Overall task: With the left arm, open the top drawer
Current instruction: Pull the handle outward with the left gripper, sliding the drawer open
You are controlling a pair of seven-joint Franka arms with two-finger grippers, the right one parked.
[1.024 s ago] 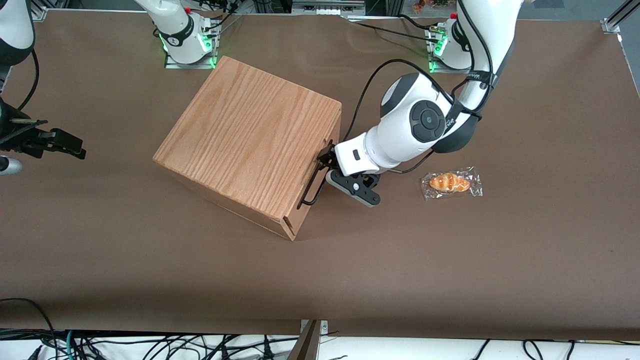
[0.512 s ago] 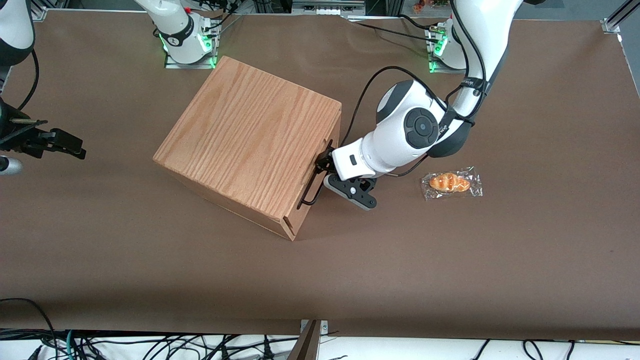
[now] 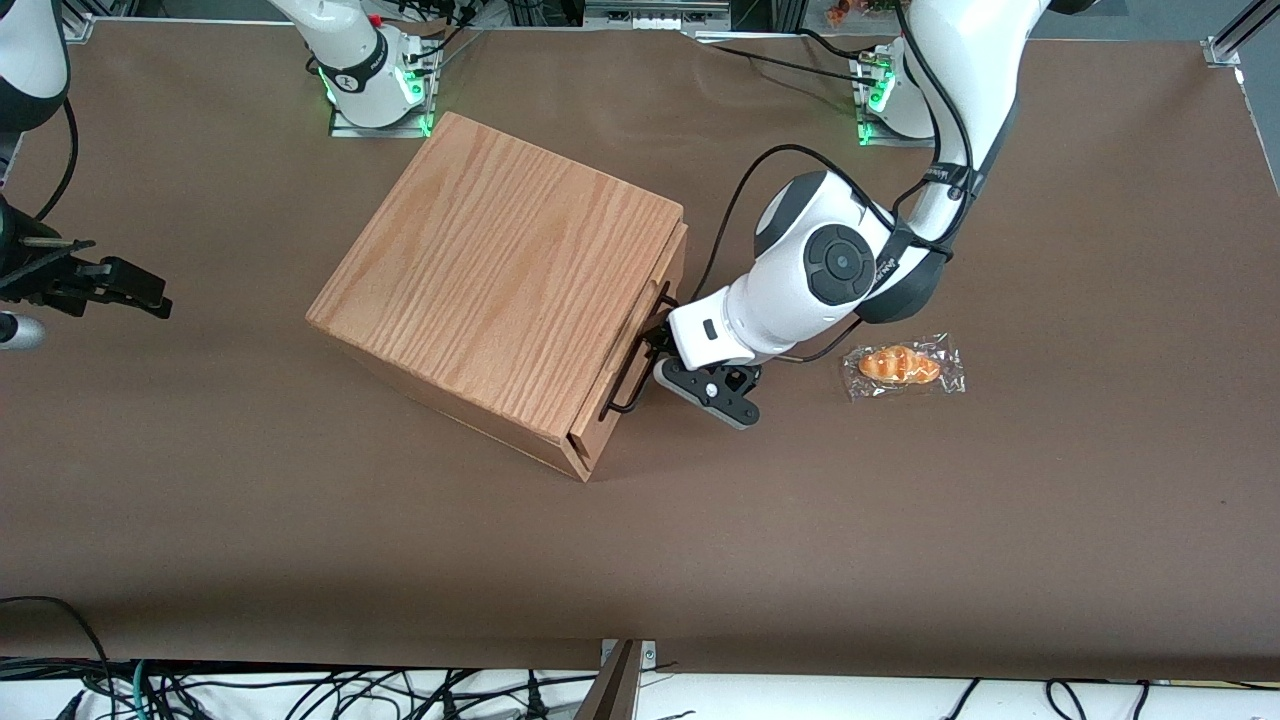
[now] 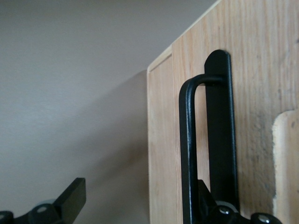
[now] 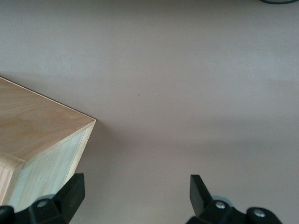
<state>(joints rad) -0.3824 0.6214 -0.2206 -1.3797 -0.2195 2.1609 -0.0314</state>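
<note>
The oak-grained cabinet [image 3: 500,280] stands on the brown table. Its top drawer [image 3: 678,268] sits out of the cabinet by a narrow gap. The thin black wire handle [image 3: 630,365] runs along the drawer's front panel. The left arm's white wrist [image 3: 715,330] is just in front of the drawer, and its black gripper [image 3: 655,345] is at the handle. In the left wrist view, the gripper [image 4: 140,196] is open. One finger [image 4: 205,200] sits between the handle [image 4: 188,140] and the light-wood panel [image 4: 252,70]. The other finger [image 4: 70,203] is clear of the drawer, over the table.
A wrapped croissant [image 3: 903,365] lies on the table in front of the drawer, past the arm's wrist, toward the working arm's end. Two arm bases with green lights [image 3: 375,85] [image 3: 885,95] stand at the table edge farthest from the front camera. A cabinet corner [image 5: 42,126] shows in the right wrist view.
The drawer has slid out of the cabinet a little, with a gap now showing along its top edge. The gripper and wrist have drawn back with the handle, away from the cabinet.
</note>
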